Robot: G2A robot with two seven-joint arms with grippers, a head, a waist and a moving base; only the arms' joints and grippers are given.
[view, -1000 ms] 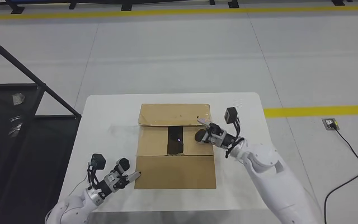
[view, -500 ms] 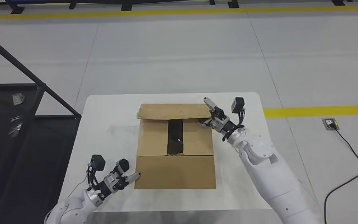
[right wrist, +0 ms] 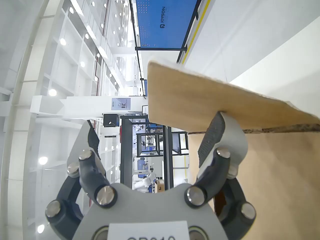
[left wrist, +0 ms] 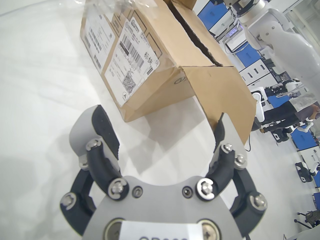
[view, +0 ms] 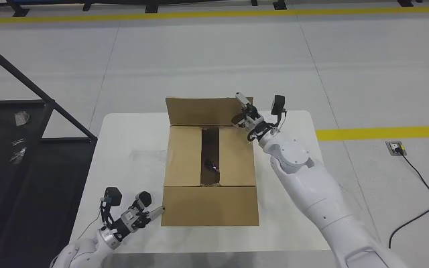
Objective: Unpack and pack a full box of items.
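As box (view: 184, 164) gapes, dark item (view: 212, 165) inside

Robotics test hall: yellow floor line (view: 201, 13), blue screens (right wrist: 160, 11), distant white robot (right wrist: 146, 180).

The box (left wrist: 140, 51) carries two white shipping labels on the side facing the left wrist camera. The nearer label (left wrist: 132, 68) has a barcode, a square code and lines of small print. The print on the farther label (left wrist: 96, 34) is too fine to tell. A dark printed mark (left wrist: 181, 81) sits by the flap's fold. The left tool (left wrist: 162, 126) and the right tool (right wrist: 153, 126) each bear a white sticker with cut-off dark characters. Beyond the right tool is a blue board (right wrist: 160, 13) with dark lettering.
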